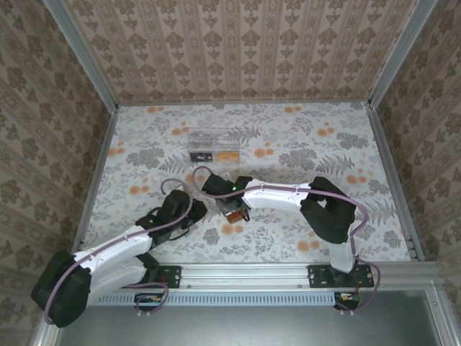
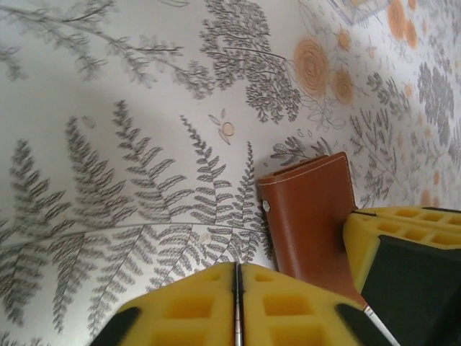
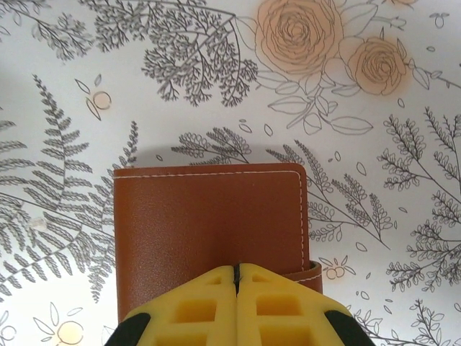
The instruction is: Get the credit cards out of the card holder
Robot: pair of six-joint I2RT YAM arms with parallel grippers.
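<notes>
Small rust-brown leather bifold card holder [image 3: 209, 216] lies closed on the floral-print tabletop [image 3: 374, 130]. R gripper [image 3: 236, 272] sits over the holder's near edge, its yellow foam pads pressed together w/ no gap. It's poss. nipping the leather, but can't tell from this angle. L gripper [image 2: 238, 272] is just left of the holder, pads nearly shut, not touching it. A clear plastic box [image 1: 212, 144] lies beyond the holder, well apart.
</notes>
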